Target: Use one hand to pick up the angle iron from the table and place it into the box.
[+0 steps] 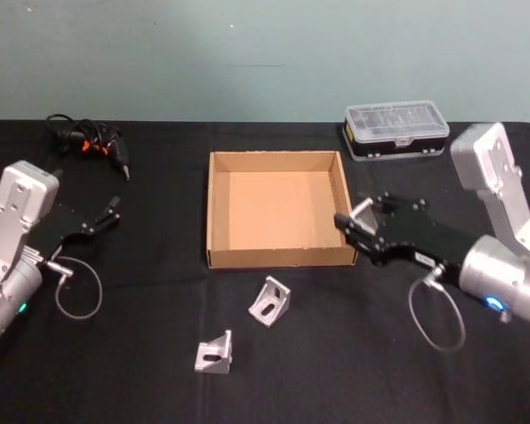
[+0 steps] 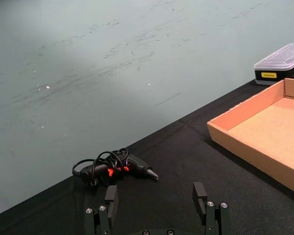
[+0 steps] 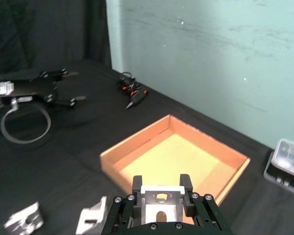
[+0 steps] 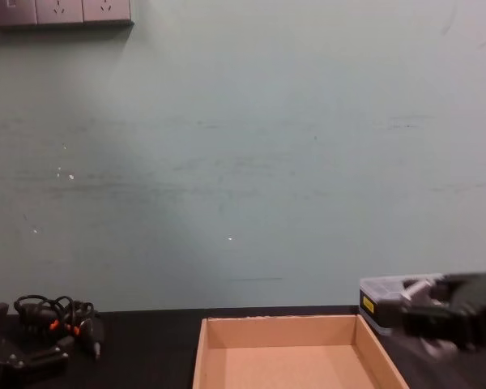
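Centre of the black table (image 1: pixel 141 340): shallow open box (image 1: pixel 278 257) of plain tan cardboard, square, with low walls and a bare floor

Right of the box, at its near right corner: right gripper (image 1: pixel 355 226), black and angular with small screws, on a silver-grey boxy arm, clenched on an angle iron (image 3: pixel 160 204) and holding it clear of the table. Bright silvery metal bracket, slotted on its face, pinched from both sides between the two fingers. Low right wall of the box just beside the fingertips, between them and the cardboard floor

Near side of the table, in front of the box: second angle iron (image 1: pixel 270 302), close to the front wall and tilted, and third angle iron (image 1: pixel 214 353), nearer and further left; both loose, of the same pale metal, apart from each other and from the box

Far right corner: plastic case (image 1: pixel 396 131) with clear lid and black base, well behind the right arm. Far left: tangle of black cables (image 1: pixel 87 140) with orange marks

Left edge: left gripper (image 1: pixel 106 215), fingers spread and holding nothing, parked well apart from the box

Background: flat pale green wall (image 4: pixel 243 162), lightly scuffed, with a row of sockets (image 4: pixel 61 11) at upper left in the chest view
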Motion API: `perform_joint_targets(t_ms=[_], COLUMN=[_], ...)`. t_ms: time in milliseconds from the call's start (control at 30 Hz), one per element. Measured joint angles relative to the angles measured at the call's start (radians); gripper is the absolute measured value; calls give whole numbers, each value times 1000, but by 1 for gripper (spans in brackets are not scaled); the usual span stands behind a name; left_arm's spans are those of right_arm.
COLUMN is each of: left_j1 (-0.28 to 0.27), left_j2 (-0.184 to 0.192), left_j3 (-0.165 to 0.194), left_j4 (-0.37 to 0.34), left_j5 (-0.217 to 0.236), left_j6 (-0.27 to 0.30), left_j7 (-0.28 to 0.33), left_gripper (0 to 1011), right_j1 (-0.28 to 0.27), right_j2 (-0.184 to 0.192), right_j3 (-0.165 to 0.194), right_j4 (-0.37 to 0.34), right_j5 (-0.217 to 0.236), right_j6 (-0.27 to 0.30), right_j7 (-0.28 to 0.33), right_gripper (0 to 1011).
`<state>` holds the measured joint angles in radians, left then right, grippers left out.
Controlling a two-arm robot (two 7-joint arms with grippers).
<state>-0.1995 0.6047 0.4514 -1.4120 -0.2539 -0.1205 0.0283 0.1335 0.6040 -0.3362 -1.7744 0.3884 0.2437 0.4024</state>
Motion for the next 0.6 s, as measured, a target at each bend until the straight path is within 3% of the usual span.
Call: perform_joint_targets(t_ms=[300, 600], left_j1=[0, 0], left_j2=[0, 0], left_j3=[0, 0], left_j4=[0, 0], left_j5=[0, 0], left_j6=[0, 0], left_j7=[0, 0], left_gripper=[1000, 1000], right_j1=[128, 258], right_j2=[-86, -169], right_j3=[-51, -112], right_j4=[116, 313], right_j5=[-48, -102], right_j6=[21, 30], right_j7=[-15, 5], right_gripper=[457, 456])
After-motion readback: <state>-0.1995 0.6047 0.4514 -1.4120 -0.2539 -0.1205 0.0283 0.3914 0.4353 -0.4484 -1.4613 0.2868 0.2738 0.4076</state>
